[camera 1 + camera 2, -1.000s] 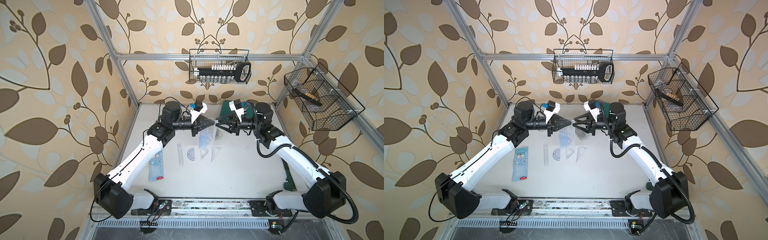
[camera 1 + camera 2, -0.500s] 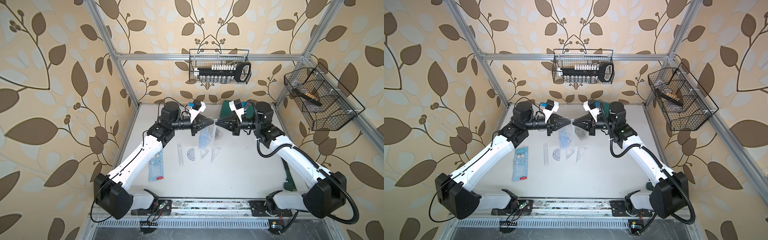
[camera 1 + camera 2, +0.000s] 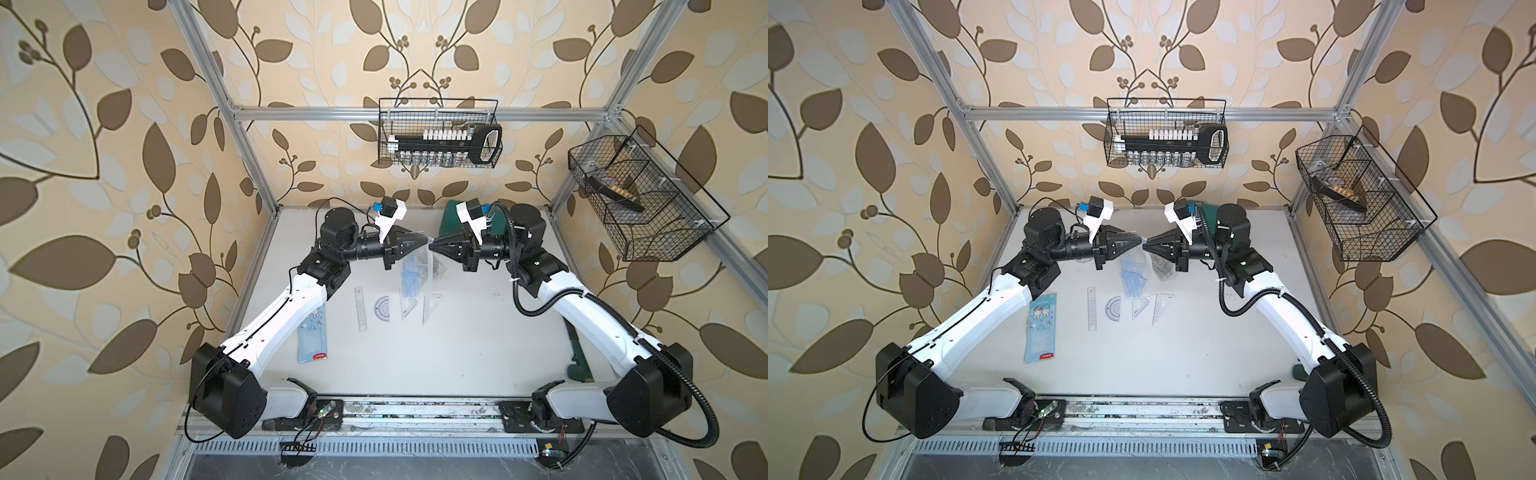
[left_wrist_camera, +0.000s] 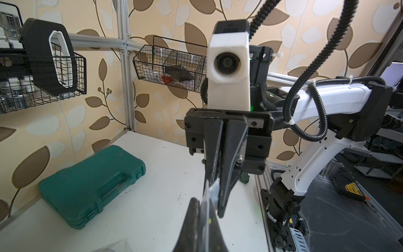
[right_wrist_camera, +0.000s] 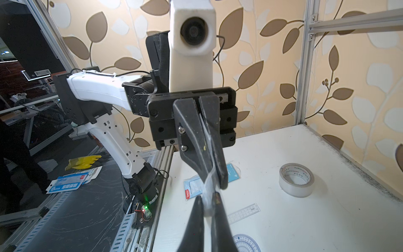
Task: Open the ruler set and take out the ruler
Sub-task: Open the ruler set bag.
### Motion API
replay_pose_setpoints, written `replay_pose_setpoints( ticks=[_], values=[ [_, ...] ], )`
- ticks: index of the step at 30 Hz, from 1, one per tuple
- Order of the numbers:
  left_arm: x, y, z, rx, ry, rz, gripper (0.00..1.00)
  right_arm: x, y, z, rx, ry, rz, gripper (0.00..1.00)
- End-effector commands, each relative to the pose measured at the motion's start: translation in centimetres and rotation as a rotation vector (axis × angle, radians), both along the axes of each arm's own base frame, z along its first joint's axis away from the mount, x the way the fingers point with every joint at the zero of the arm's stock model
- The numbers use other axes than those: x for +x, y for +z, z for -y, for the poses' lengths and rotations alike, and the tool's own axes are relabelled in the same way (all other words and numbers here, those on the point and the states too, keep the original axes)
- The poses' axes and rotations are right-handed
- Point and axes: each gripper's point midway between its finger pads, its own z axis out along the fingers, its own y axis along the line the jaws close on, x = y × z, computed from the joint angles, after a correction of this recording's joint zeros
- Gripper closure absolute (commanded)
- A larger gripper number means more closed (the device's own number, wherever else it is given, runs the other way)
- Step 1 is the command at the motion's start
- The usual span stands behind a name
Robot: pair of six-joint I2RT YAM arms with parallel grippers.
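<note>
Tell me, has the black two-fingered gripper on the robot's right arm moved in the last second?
Yes. The right gripper has only shut its jaws on the clear plastic bag; against the green plastic case behind, it sits where it was.

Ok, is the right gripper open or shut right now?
Shut: right gripper jaws pinch the clear pouch edge, facing the left gripper.

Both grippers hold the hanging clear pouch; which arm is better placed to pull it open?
Right, probably. The right gripper and left gripper are shut on the clear pouch, tip to tip; it hangs mostly under the left one, which can anchor while the right pulls away.
</note>
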Motion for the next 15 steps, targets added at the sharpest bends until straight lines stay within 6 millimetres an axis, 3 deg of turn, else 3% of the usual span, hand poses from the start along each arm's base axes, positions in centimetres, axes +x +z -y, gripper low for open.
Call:
replay_pose_setpoints(
  ticks=[1,15],
  values=[
    [-2.20,4.60,-0.66,-0.088,-0.041,0.145,1.00,0.20,-0.29,-0.11,-0.029,-0.034,0.011,0.98],
    [-2.71,4.68,-0.77,-0.099,-0.055,0.140,1.00,0.89,-0.11,0.47,-0.054,-0.111,0.035,0.97]
  ],
)
